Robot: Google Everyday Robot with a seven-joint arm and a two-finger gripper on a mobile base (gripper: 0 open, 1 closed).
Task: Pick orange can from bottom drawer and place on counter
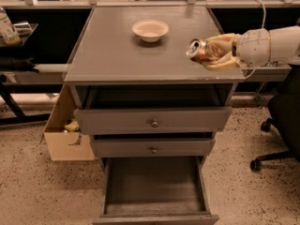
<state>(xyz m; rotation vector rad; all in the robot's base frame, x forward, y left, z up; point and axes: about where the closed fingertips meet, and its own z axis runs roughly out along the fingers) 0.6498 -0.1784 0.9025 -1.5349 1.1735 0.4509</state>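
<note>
My gripper reaches in from the right over the counter and is shut on the orange can. The can lies on its side in the cream fingers, its silver end pointing left, a little above the counter's right part. The bottom drawer is pulled out at the cabinet's foot and its dark grey inside holds nothing that I can see.
A cream bowl stands at the counter's back middle. Two knobbed drawers are slightly open. A cardboard box stands at the cabinet's left. A black office chair is at the right. Dark side shelves flank the cabinet.
</note>
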